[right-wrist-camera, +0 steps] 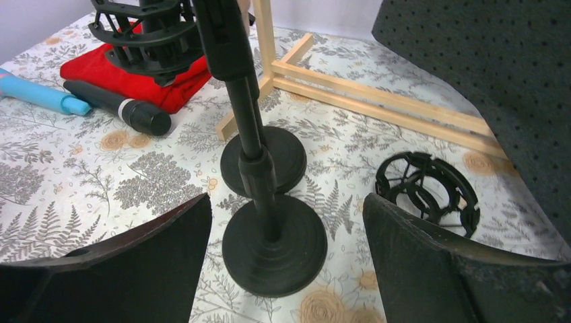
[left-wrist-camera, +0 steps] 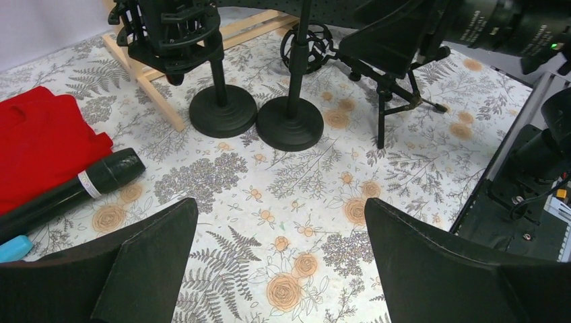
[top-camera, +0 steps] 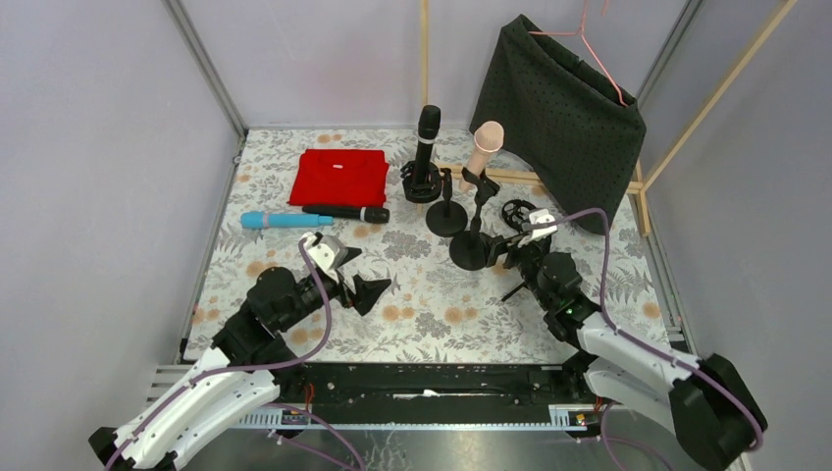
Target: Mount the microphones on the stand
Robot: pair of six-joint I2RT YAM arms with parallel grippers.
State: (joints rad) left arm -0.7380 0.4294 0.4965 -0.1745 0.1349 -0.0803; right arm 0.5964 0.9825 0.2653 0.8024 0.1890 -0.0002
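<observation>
A black microphone [top-camera: 428, 132] stands upright in the shock mount of one stand [top-camera: 446, 216]. The peach-pink microphone [top-camera: 485, 145] sits tilted in the clip of the nearer stand [top-camera: 469, 251]. A second black microphone [top-camera: 345, 212] and the light blue one [top-camera: 285, 220] lie flat in front of the red cloth. My right gripper [top-camera: 502, 253] is open just to the right of the nearer stand's base [right-wrist-camera: 275, 242], its fingers still short of the pole [right-wrist-camera: 246, 114]. My left gripper [top-camera: 355, 275] hovers open and empty over the mat, in front of the lying black microphone [left-wrist-camera: 67, 192].
A folded red cloth [top-camera: 338, 177] lies at the back left. A loose black ring mount [right-wrist-camera: 427, 188] rests right of the stands. A wooden frame [right-wrist-camera: 377, 94] holds a black dotted cloth [top-camera: 564, 118] on a hanger at the back right. Grey walls enclose the flowered mat [top-camera: 432, 304].
</observation>
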